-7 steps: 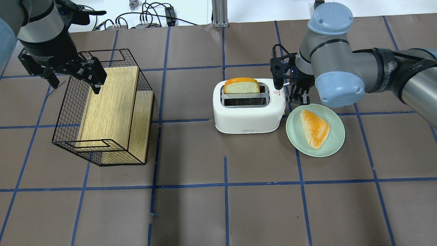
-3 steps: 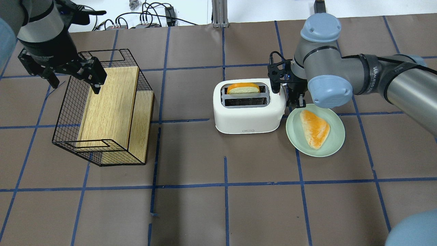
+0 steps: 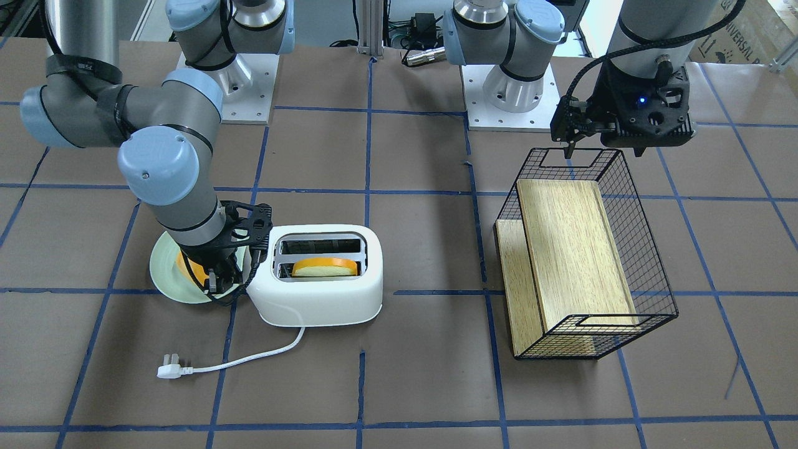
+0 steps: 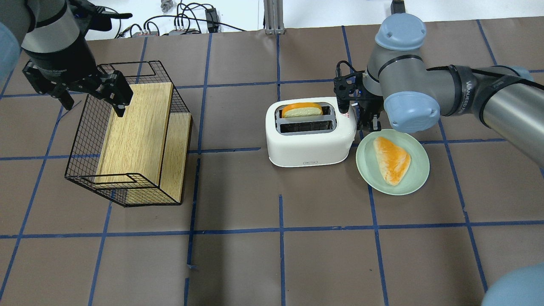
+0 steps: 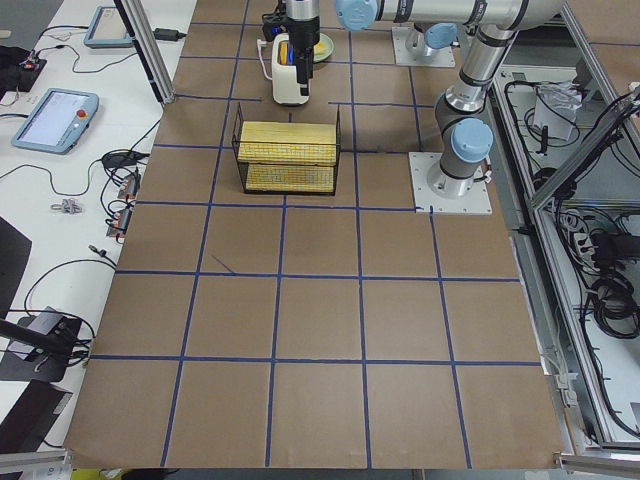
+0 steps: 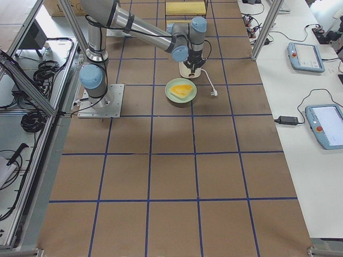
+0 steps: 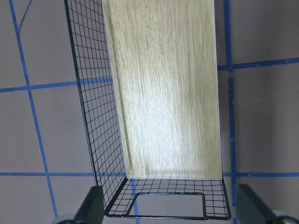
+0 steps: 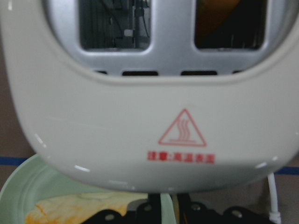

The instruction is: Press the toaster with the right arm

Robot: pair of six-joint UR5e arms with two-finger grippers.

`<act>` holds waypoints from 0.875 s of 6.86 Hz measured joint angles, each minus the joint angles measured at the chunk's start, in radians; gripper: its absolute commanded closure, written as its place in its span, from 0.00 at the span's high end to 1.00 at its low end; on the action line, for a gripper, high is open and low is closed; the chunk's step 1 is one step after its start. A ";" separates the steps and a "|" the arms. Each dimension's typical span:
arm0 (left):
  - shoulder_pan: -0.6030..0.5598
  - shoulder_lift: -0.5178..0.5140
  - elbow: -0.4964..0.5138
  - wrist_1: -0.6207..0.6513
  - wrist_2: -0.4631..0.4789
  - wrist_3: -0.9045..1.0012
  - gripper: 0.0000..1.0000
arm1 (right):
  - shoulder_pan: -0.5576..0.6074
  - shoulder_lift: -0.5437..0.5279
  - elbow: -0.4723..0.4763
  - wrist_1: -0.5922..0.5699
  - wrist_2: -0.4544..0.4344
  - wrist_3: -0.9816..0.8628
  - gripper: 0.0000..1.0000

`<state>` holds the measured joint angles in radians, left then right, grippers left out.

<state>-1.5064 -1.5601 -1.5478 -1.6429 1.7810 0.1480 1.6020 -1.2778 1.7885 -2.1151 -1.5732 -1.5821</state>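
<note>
The white two-slot toaster (image 4: 310, 140) stands mid-table, also in the front view (image 3: 318, 302) and close up in the right wrist view (image 8: 140, 116). A slice of bread (image 4: 301, 110) sits low in its far slot. My right gripper (image 4: 369, 124) hangs at the toaster's right end, fingers close together and pointing down between the toaster and a green plate; it also shows in the front view (image 3: 219, 284). The lever is hidden behind it. My left gripper (image 4: 91, 100) is open and empty above the wire basket's far end.
A green plate (image 4: 414, 180) with a slice of bread (image 4: 391, 159) lies right of the toaster, touching it. A black wire basket (image 4: 85, 127) holding a wooden board (image 7: 163, 93) lies on the left. The toaster's white cord and plug (image 3: 168, 371) lie on the table's far side.
The bread in the toaster has sunk into its slot. My right gripper went down at the toaster's end, then rose slightly. The left arm has not moved.
</note>
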 measured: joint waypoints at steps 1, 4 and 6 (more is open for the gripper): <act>0.000 0.000 0.000 0.000 0.000 0.000 1.00 | 0.001 -0.030 -0.025 0.030 0.002 0.030 0.23; 0.000 0.000 0.000 0.000 0.000 0.001 1.00 | 0.006 -0.129 -0.131 0.201 0.007 0.315 0.24; 0.000 0.000 0.000 0.000 0.000 0.000 1.00 | 0.003 -0.165 -0.208 0.305 0.006 0.731 0.25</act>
<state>-1.5064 -1.5600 -1.5478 -1.6429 1.7810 0.1482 1.6047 -1.4423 1.5803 -1.8099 -1.5672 -0.8510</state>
